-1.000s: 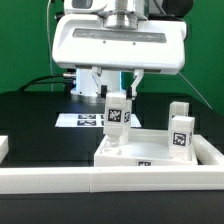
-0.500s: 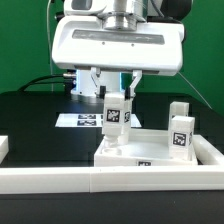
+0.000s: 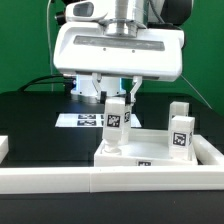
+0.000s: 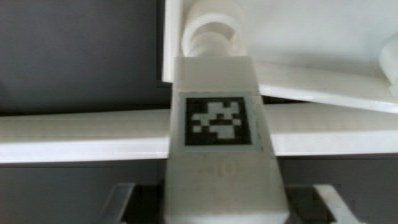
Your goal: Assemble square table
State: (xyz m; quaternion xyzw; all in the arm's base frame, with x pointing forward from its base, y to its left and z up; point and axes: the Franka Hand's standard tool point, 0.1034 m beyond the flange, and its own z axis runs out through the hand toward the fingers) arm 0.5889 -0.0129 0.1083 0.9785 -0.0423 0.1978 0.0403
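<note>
The square table slab (image 3: 150,157) lies flat at the front right, inside the white rail. One white tagged leg (image 3: 117,120) stands upright on the slab's left part. My gripper (image 3: 118,97) is straight above it, fingers on both sides of the leg's top, shut on it. A second tagged leg (image 3: 180,130) stands upright at the slab's right side. In the wrist view the held leg (image 4: 219,120) fills the middle with its tag showing, and the white rail (image 4: 80,135) runs across behind it. My fingers (image 4: 139,200) flank the leg.
The marker board (image 3: 78,120) lies on the black table behind the slab. A long white rail (image 3: 110,186) edges the front, with a side rail running back at the exterior view's left. A green wall stands behind.
My gripper and the leg in it have moved down a little together toward the slab. The second leg and the slab have not moved.
</note>
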